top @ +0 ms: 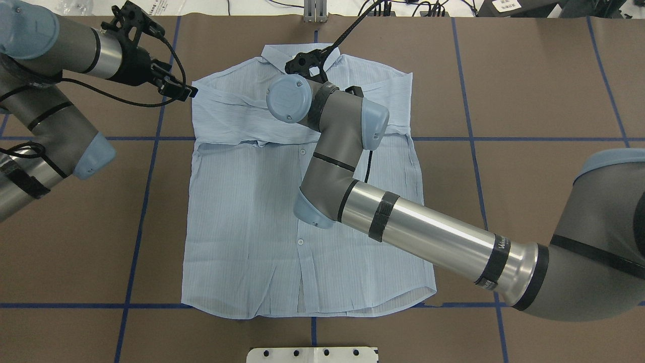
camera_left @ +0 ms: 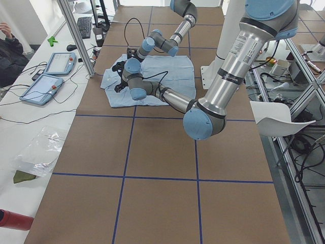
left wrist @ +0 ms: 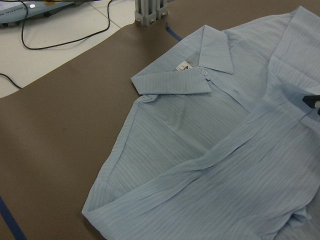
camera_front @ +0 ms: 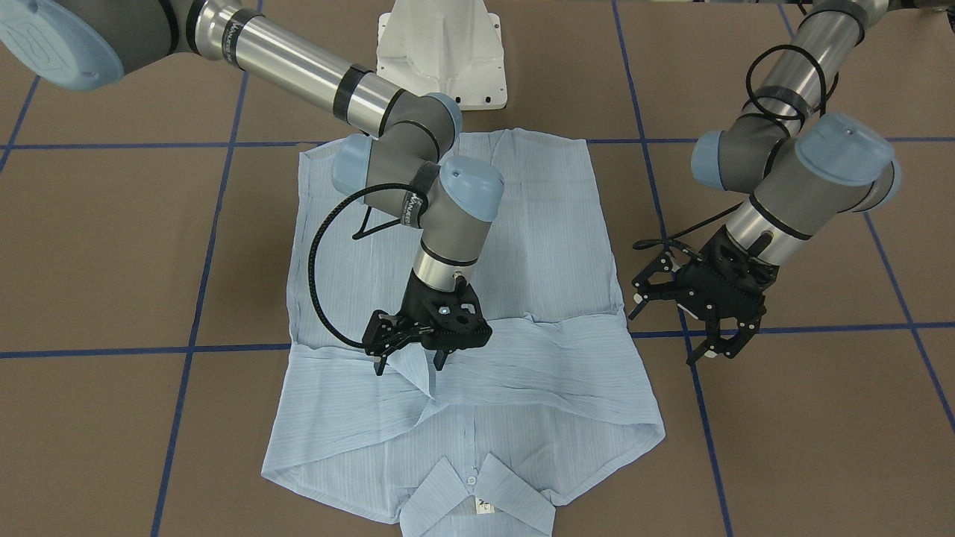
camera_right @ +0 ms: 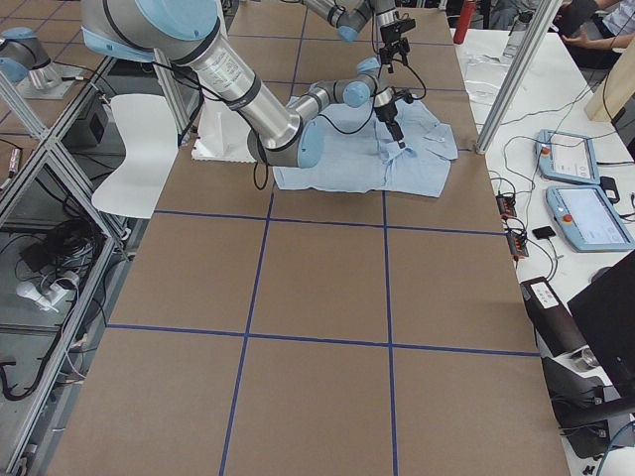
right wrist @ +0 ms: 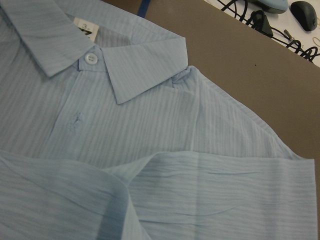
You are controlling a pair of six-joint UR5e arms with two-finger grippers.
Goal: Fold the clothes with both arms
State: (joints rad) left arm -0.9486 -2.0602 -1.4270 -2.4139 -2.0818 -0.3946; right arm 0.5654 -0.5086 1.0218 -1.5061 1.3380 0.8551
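My right gripper [camera_front: 409,366] points down onto the chest of the shirt [top: 242,217]. Its fingers are spread, the tips rest at a raised crease of the folded sleeve [top: 237,108], and nothing is pinched between them. My left gripper [camera_front: 666,333] is spread wide and holds nothing. It hangs just off the shirt's shoulder edge, at about 10 o'clock of the garment in the overhead view. The shirt lies flat and face up in the middle of the table [top: 529,75], buttoned, with the collar [left wrist: 215,50] at 12 o'clock and the hem at 6 o'clock. Both sleeves are crossed over the chest in a band running from 9 to 3 o'clock. The cloth is thin, pale blue and finely striped. It is crinkled along the sleeve band and smooth lower down, with small white buttons [top: 301,242] along the placket and a white label [right wrist: 85,30] inside the collar. Matte brown table surface, ruled by blue tape lines [top: 146,201], stretches away at 3 and 9 o'clock. The hem ends just past one such line. The white pedestal base [camera_front: 440,52] stands just beyond the hem at 6 o'clock.
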